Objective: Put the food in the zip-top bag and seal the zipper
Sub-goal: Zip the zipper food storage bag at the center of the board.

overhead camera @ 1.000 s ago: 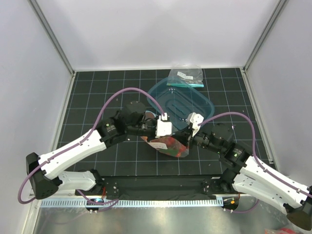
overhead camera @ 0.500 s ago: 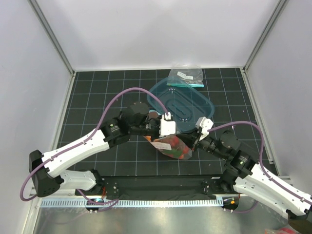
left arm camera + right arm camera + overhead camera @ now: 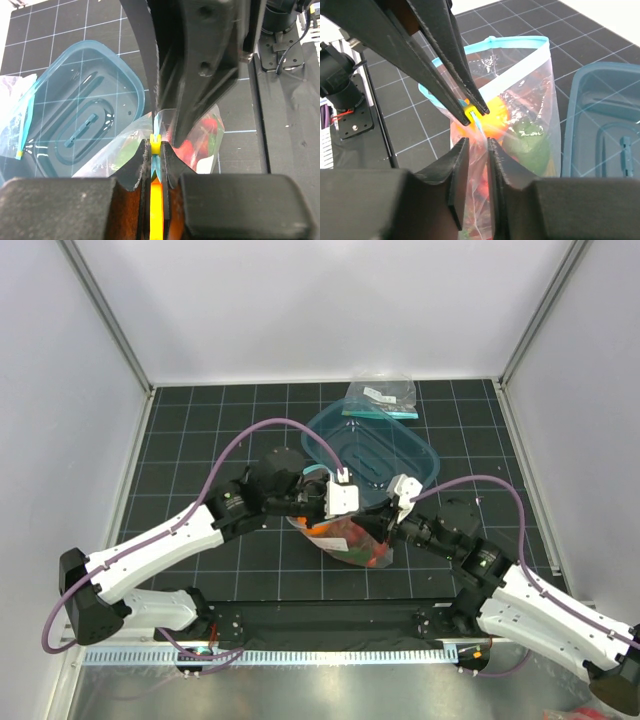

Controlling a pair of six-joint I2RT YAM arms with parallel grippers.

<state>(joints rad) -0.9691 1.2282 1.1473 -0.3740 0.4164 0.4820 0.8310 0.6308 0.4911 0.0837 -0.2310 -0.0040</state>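
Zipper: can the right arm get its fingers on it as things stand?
Probably yes. The right fingers sit slightly apart just short of the zipper, with the zip-top bag's film between them. The left fingers pinch the strip right above, crowding but not blocking.

- Top view: bright, even, diffuse light; white walls [image 3: 330, 310] nearly washed out, shadows on the table [image 3: 200, 440] faint.
- Wrist views: near fingers [image 3: 457, 175] dark and soft-focus; grid behind crisp.
- Specular glints on zip-top bag [image 3: 520, 100] film.
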